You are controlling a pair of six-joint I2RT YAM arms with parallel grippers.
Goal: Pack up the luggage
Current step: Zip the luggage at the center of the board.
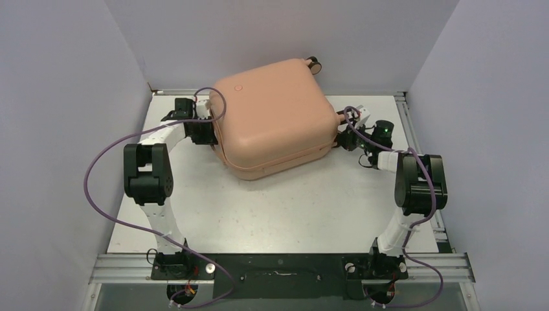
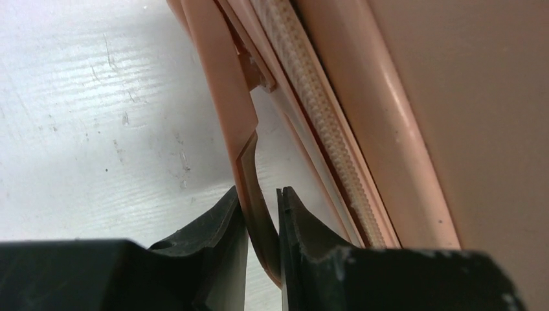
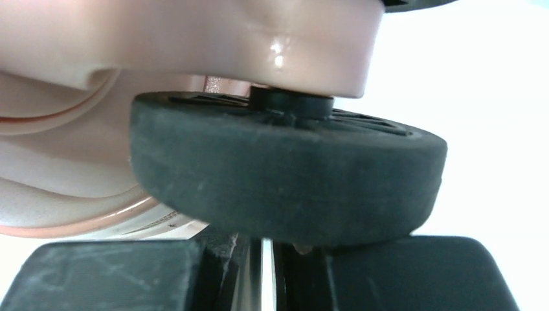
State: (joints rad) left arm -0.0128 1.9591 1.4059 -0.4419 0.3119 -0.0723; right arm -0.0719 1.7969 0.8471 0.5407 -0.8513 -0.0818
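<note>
Top external: luggage [image 1: 275,120] axis L-R, wheels [image 1: 314,63] R; L tool [image 2: 260,197] round tab [image 2: 249,162], grip unclear; R tool [image 3: 262,253] together.

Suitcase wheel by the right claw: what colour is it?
Black wheel under the salmon-pink suitcase shell; clearest in the right wrist view.

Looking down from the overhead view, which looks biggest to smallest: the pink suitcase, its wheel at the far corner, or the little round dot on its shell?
1. Pink suitcase, by far the largest.
2. Wheel, partly hidden behind the shell.
3. Round dot, smallest.
</note>
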